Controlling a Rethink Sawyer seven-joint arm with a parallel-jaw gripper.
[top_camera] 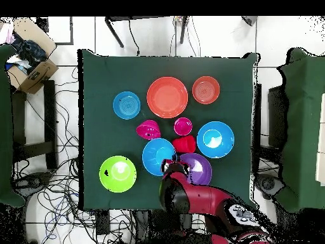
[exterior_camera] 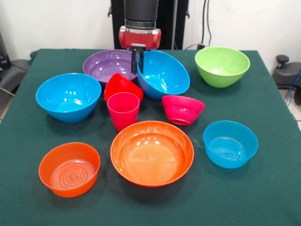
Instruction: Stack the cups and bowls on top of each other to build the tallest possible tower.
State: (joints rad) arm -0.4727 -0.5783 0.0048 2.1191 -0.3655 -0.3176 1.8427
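Fingers (exterior_camera: pixel 137 61) pinching, as it seems, the left rim of tilted blue bowl (exterior_camera: pixel 164 75), at the far middle of the surface (exterior_camera: pixel 263 197), just beside purple bowl (exterior_camera: pixel 106 63). No tower yet; all bowls and both cups spread apart, none nested.

For a good step:
- Keep the pinch firm; a glossy rim held on one side only, likely to swing or slip.
- Lift straight up before going sideways, to clear red-orange cup (exterior_camera: pixel 123 86), lying on its side just near, and upright pink cup (exterior_camera: pixel 123 110).
- Choose a wide base, probably the other blue bowl (exterior_camera: pixel 68 96) at left or large orange bowl (exterior_camera: pixel 151 153) at near middle.
- Bring it level over the centre of the base, lower slowly, release only when seated.
- Leave small magenta bowl (exterior_camera: pixel 182 109) and the cups for the top.
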